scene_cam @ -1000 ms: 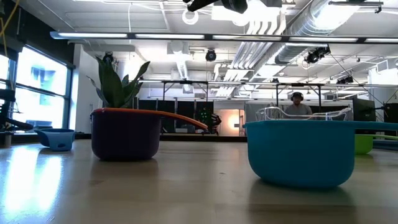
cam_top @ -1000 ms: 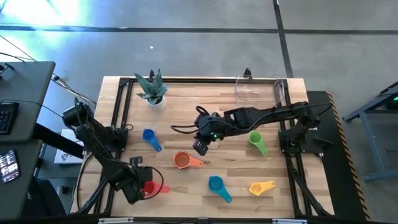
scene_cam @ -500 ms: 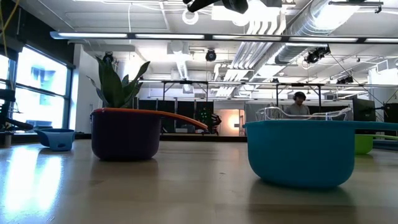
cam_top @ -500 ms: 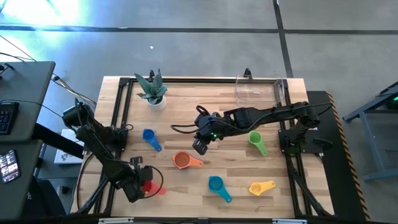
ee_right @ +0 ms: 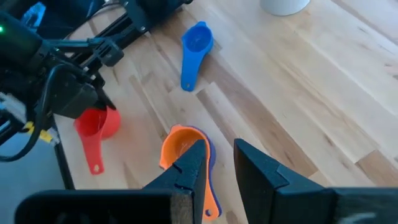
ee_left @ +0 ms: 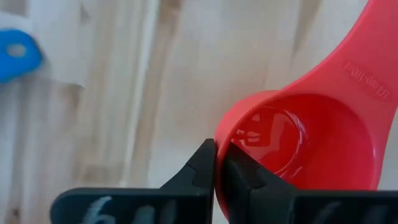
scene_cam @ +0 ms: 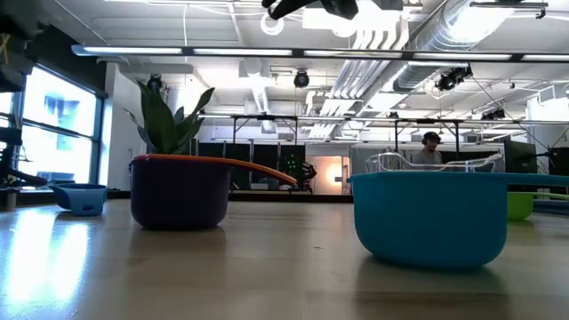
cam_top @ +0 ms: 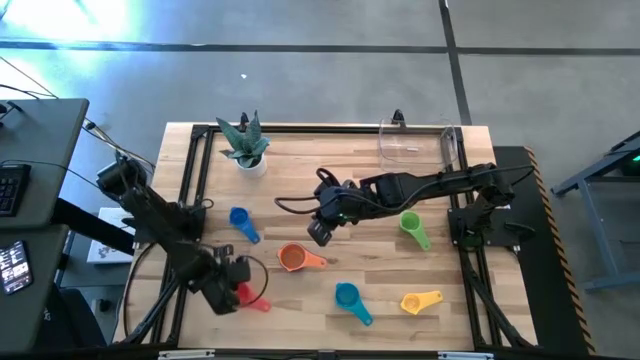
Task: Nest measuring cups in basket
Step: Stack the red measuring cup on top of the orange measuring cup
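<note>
Looking down, high view: six coloured measuring cups in sight on the wooden table (cam_top: 380, 300): the blue cup (cam_top: 242, 222), the orange cup (cam_top: 297, 258) with a purple rim under it, the green cup (cam_top: 412, 226), the teal cup (cam_top: 351, 299), the yellow cup (cam_top: 419, 301) and the red cup (cam_top: 245, 295).
Basket, high view: one clear basket (cam_top: 418, 143) at the table's far right edge, nothing coloured in it.
Left gripper, high view: the left gripper (cam_top: 232, 283) sits on the red cup near the front left corner; a second ago it was lower and the cup lay nearer the edge.
Right gripper, high view: the right gripper (cam_top: 320, 234) hangs mid-table above the orange cup, unmoved.
Low view: purple bowl with orange rim, teal bowl in front, blue cup far left, green cup far right; one plant (scene_cam: 164, 120); one person (scene_cam: 430, 148) behind.
Left wrist view: fingers pinched tight on the red cup's rim, one inside the bowl; glossy round bowl, flat lettered handle.
Right wrist view: fingers partly apart, holding nothing, orange-on-purple cups below them; red cup in the other gripper beyond.
</note>
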